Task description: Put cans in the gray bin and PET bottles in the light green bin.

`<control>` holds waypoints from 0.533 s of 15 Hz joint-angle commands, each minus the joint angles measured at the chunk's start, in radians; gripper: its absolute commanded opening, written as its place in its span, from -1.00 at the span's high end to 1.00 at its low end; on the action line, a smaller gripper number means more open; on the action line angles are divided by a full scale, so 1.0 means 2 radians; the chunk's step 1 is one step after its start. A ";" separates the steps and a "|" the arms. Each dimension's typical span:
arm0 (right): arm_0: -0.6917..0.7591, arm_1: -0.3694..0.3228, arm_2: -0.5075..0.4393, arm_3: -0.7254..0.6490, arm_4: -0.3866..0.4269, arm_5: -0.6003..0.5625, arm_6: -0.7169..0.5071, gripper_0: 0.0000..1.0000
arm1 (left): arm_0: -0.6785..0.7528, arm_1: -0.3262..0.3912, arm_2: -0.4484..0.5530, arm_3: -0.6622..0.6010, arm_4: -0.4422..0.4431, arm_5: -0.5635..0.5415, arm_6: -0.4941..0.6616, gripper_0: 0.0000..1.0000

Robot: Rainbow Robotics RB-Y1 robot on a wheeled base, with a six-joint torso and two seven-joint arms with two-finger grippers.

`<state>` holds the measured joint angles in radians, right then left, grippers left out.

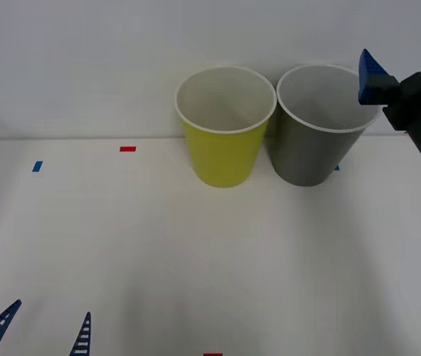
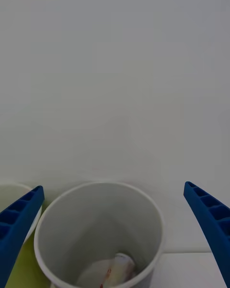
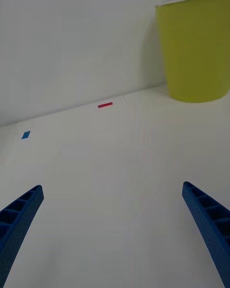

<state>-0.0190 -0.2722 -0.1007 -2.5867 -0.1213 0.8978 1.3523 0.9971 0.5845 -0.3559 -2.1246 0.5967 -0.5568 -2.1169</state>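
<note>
Gray bin (image 1: 315, 148): stands at the far side of my table (image 1: 195, 259), just right of the green bin, the two rims nearly touching.
Green bin (image 1: 223, 152): upright; what I see of its inside is white.
Can (image 2: 115, 271): lies on its side at the bottom of the gray bin; in my right wrist view it looks pale with red marks.
Right gripper (image 1: 403, 70): raised at the gray bin's right rim, fingers spread wide, holding nothing.
Left gripper (image 1: 39, 334): low at the near left edge over bare table, fingers apart.
Tape: a red mark (image 1: 127, 149) and a blue mark (image 1: 37, 166) left of the bins.
</note>
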 commanded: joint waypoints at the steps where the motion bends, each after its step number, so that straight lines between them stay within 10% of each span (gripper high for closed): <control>1: 0.099 -0.003 0.000 -0.016 -0.030 -0.052 0.004 -1.00 | 0.000 0.000 0.000 0.000 0.000 0.000 0.000 -1.00; 8: 0.295 -0.005 0.034 -0.016 -0.044 -0.269 0.019 -1.00 | 0.000 0.000 0.000 0.000 0.000 0.000 0.000 -1.00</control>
<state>0.5252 -0.2828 -0.0519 -2.6179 -0.2122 0.4075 1.3839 0.9971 0.5844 -0.3559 -2.1246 0.5967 -0.5568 -2.1169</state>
